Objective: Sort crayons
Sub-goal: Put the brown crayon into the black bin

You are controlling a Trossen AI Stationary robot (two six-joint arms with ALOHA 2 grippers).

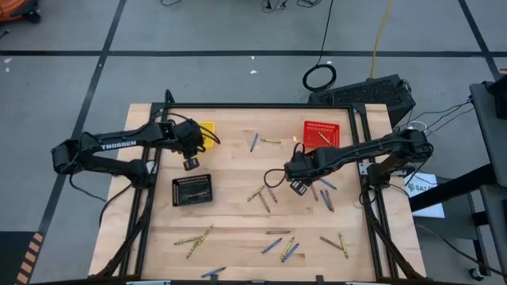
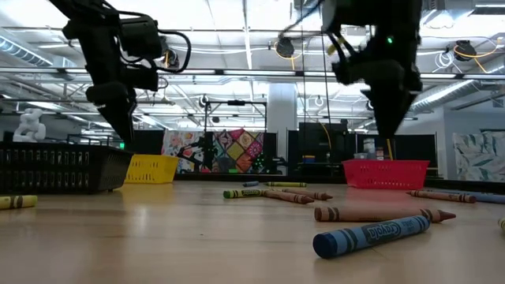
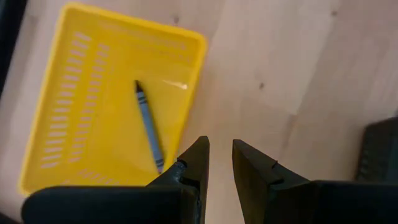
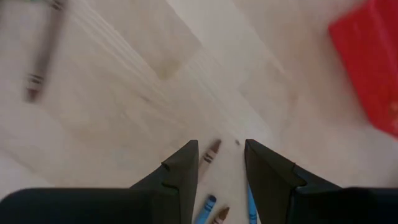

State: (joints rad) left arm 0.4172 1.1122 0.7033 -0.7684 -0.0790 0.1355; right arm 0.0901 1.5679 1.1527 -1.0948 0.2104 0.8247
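The right tool (image 1: 299, 187) hung just in front of the red basket (image 1: 320, 134), fingers spread and empty, above a small cluster of crayons (image 4: 211, 151) on the table (image 1: 238, 214) — a brown one between the fingers with blue ones right beside it; a descent from there could pinch two at once or nudge the brown one away, since they lay so close together. That brown crayon's long axis ran slanted toward the red basket, while the left tool (image 3: 221, 163), also parted and empty, hovered beside the yellow basket (image 3: 56, 155) — a blue crayon (image 3: 148, 127) lay lengthwise inside it.
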